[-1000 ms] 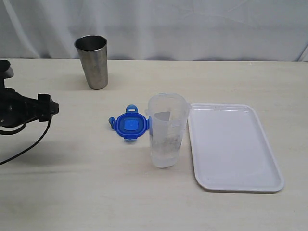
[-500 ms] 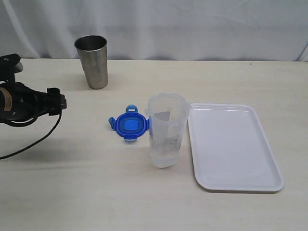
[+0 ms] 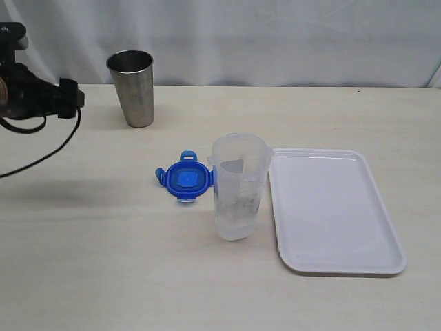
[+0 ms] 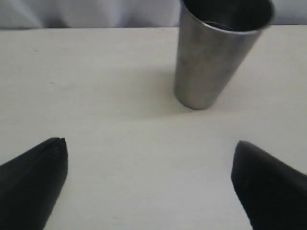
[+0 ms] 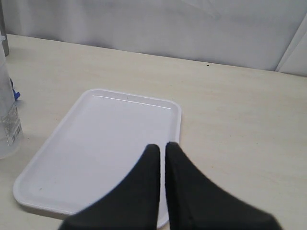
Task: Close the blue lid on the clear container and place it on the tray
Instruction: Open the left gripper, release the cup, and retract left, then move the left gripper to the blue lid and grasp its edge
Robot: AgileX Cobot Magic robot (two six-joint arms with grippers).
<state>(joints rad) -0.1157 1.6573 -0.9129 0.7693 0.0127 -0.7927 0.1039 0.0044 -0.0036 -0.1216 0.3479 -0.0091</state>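
Left gripper (image 4: 149, 143) was wide apart, empty, near cup (image 3: 135, 86); right gripper (image 5: 161, 146) sat pinched together above tray (image 5: 96, 158). Lid (image 3: 186, 178) lay flat just beside container (image 3: 238, 186): likely light, stiff, slick; pinch a rim flap.

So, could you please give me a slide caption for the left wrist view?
Left gripper open and empty above the table, with the upright steel cup ahead.

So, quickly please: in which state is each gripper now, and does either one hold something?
The left gripper: open, holding nothing.
The right gripper: closed, holding nothing.
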